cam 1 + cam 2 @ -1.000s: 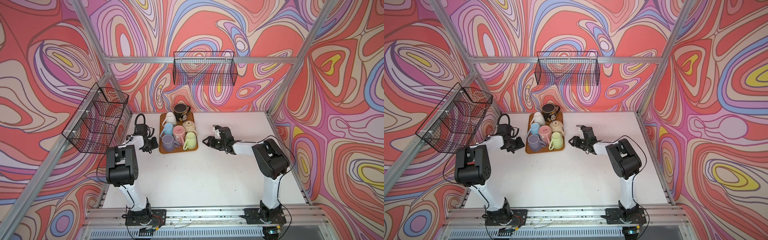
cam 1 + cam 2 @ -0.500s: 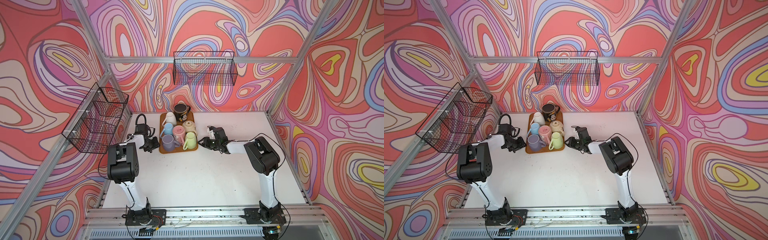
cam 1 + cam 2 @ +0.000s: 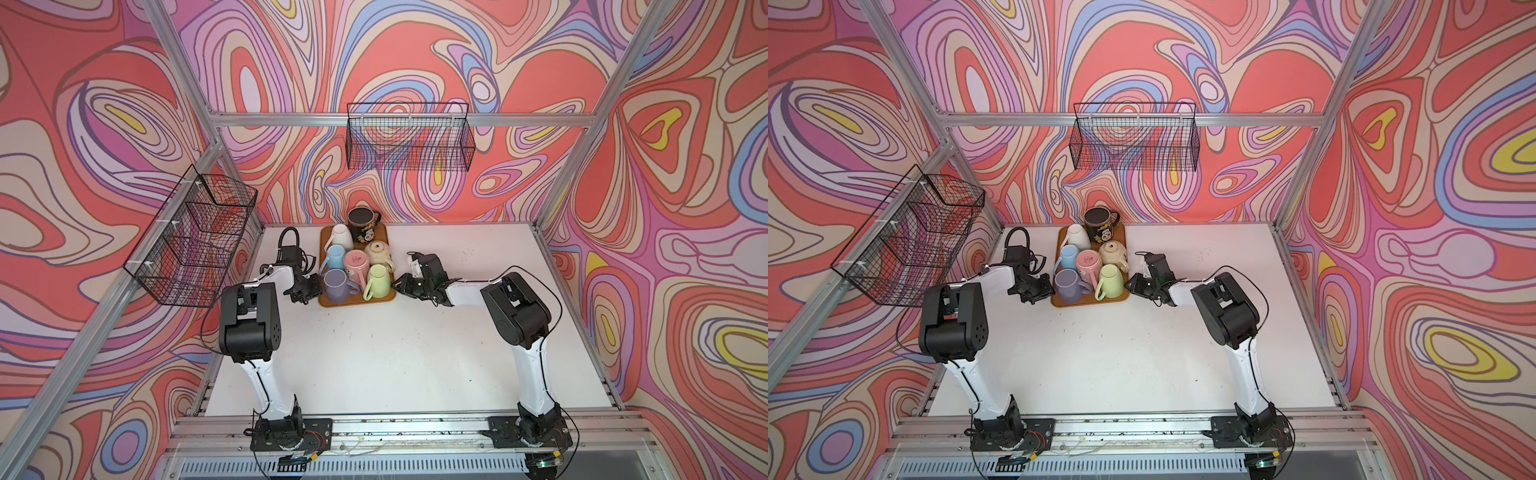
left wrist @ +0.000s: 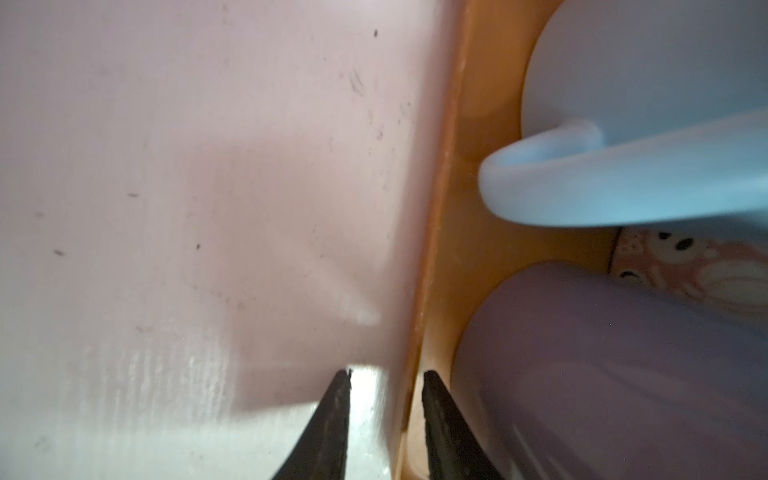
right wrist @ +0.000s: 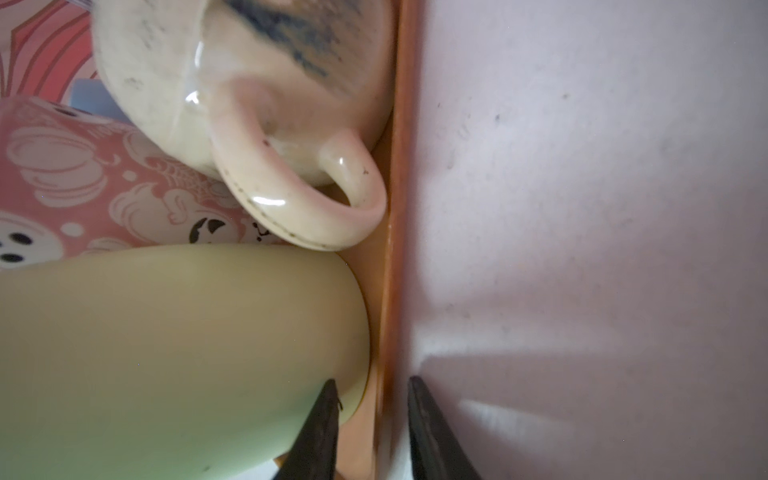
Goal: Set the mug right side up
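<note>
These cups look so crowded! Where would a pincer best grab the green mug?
Probably by its handle, approached from the front edge of the tray. The green mug stands rim-down, its handle juts frontward, and the lilac mug and pink mug crowd its smooth body.

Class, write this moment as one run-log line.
left pincer: open, astride tray's left rim | right pincer: open, astride right rim by green mug

Count on the table, from my remote station
I count seven mugs (image 3: 336,284), one tray (image 3: 357,301), two wire baskets (image 3: 409,141) (image 3: 195,237), two arms (image 3: 249,320) (image 3: 515,311).
</note>
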Tool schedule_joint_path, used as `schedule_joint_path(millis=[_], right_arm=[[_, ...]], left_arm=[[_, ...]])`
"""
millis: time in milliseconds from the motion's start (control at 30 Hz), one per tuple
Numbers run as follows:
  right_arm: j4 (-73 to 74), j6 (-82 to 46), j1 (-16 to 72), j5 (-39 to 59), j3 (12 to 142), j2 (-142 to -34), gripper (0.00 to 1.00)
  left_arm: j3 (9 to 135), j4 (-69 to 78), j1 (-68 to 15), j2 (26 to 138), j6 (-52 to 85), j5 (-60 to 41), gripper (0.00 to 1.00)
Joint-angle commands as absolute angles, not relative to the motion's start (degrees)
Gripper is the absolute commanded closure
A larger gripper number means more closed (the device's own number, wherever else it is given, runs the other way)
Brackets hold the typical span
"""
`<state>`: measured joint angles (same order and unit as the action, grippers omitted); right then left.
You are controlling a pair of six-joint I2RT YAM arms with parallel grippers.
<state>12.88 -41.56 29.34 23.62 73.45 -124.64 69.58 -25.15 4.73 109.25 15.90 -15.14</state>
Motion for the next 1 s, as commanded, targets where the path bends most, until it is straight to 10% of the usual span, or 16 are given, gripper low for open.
schedule_joint_path(millis=[0,967], right_arm=[[9.05,-41.41,31.05,20.26,75.12,-126.71,0.73],[-3.83,-37.94,34.91,9.34,81.61,-128.68,1.0]], left_arm=[[70.97,-28.67,3.83,110.39,16.17,-12.61,0.7],[69.64,-31.41,-1.53,109.52,19.33,-10.06,1.0]])
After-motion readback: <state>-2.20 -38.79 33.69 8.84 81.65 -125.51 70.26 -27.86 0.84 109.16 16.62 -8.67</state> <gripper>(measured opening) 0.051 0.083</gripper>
